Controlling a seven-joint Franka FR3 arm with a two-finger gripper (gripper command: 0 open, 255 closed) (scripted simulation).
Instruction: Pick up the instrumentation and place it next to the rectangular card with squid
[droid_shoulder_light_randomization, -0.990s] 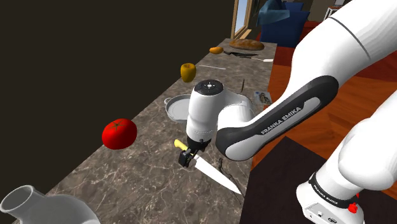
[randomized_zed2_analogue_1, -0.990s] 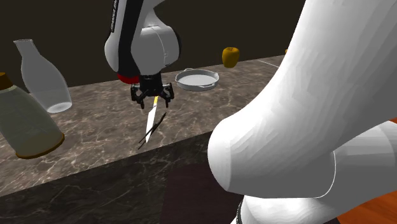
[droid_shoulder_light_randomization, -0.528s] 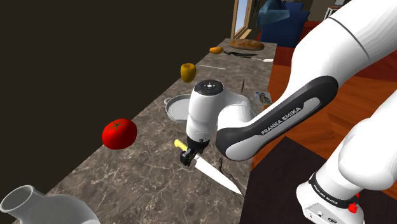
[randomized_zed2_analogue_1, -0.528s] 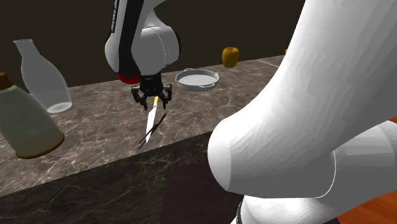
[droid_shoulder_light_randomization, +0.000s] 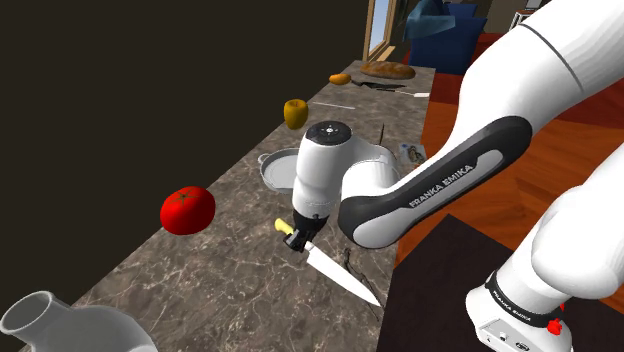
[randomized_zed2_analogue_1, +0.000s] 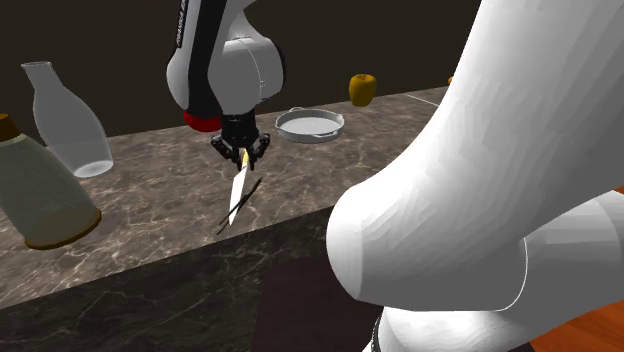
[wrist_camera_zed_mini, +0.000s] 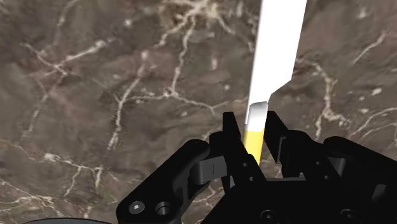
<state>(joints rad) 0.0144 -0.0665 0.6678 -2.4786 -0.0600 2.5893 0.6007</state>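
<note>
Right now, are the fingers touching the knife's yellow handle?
Not yet. The wrist view shows the yellow handle of the knife between the fingers, with a gap still open on the right side.

Home kitchen: dark marble tabletop (droid_shoulder_light_randomization: 230, 270) carrying tomato (droid_shoulder_light_randomization: 187, 209), yellow bell pepper (droid_shoulder_light_randomization: 295, 112), bread loaf (droid_shoulder_light_randomization: 387, 70), round pan (randomized_zed2_analogue_1: 310, 124); wood floor (droid_shoulder_light_randomization: 520, 150).

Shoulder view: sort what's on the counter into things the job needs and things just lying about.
Job:
knife, between the gripper's fingers, not yet clasped
picture card behind the arm

Lying about:
tomato
round grey pan
yellow fruit
bread loaf
glass bottle
</note>
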